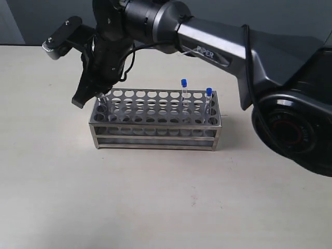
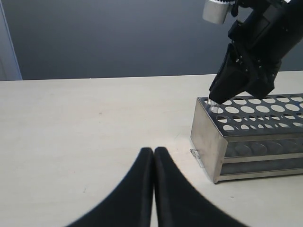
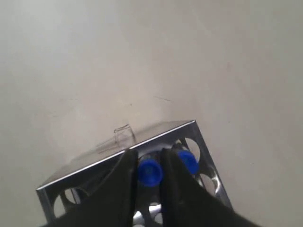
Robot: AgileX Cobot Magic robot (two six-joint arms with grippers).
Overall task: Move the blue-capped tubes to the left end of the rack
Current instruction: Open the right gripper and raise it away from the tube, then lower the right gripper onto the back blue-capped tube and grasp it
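The right gripper [image 3: 148, 161] pinches a blue-capped tube [image 3: 149, 173] at the left end of the rack [image 1: 155, 130]. Two more blue-capped tubes [image 1: 183, 84] stand at the right end. The left gripper [image 2: 154, 150] is closed on nothing.

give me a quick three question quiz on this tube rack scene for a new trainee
1. Count: in the exterior view, how many blue-capped tubes stand at the right end of the rack?
2. True or false: the left gripper is open.
3. Pick one: in the exterior view, over which part of the rack is the right gripper? A) the left end B) the middle C) the right end

Key
1. Two.
2. False. Its fingers are pressed together, on the table side of the rack and apart from it.
3. A.
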